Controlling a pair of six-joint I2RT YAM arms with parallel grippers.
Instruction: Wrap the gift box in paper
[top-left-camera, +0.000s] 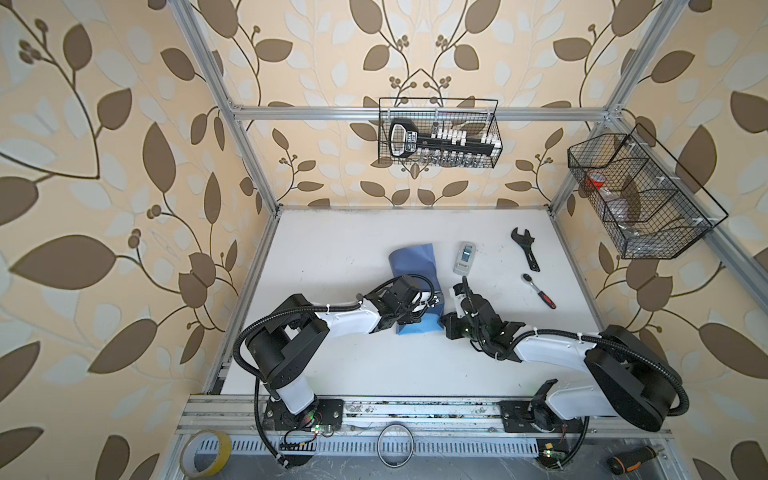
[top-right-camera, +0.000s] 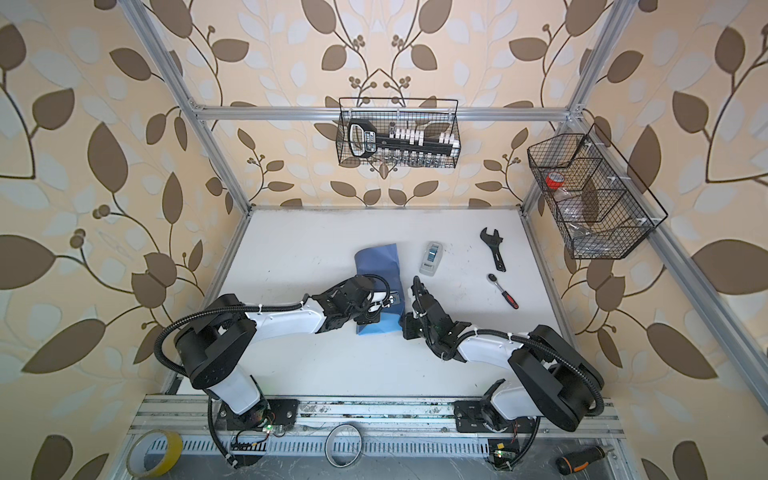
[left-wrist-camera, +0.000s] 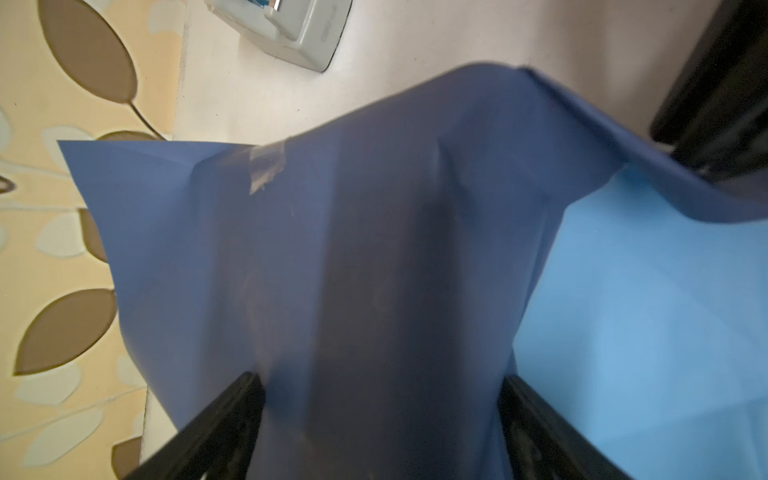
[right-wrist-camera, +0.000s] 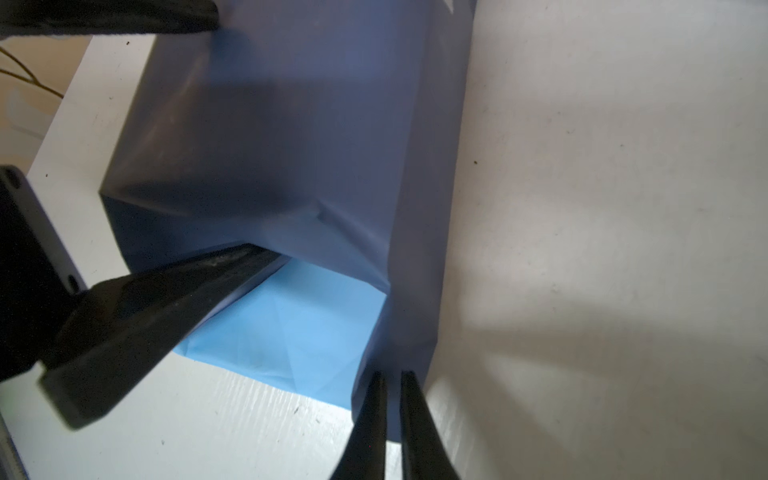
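Note:
The paper (top-left-camera: 413, 259) (top-right-camera: 380, 259) lies mid-table, folded dark side out over a box-shaped bulk (left-wrist-camera: 374, 228). The gift box itself is hidden under it. A light-blue flap (right-wrist-camera: 299, 324) spreads on the table at the near end. My left gripper (left-wrist-camera: 379, 378) (top-left-camera: 428, 301) straddles the covered box, one finger against each side, holding it through the paper. My right gripper (right-wrist-camera: 392, 376) (top-left-camera: 456, 291) is shut on the paper's near right edge, with a sliver of sheet between its fingers. A strip of clear tape (left-wrist-camera: 268, 166) sits on a fold.
A grey-white tape dispenser (top-left-camera: 464, 257) (left-wrist-camera: 299, 29) stands just right of the paper. A black wrench (top-left-camera: 525, 249) and a ratchet (top-left-camera: 539, 290) lie further right. Wire baskets (top-left-camera: 440, 133) (top-left-camera: 640, 199) hang on the frame. A yellow tape roll (top-left-camera: 206, 453) lies on the front rail.

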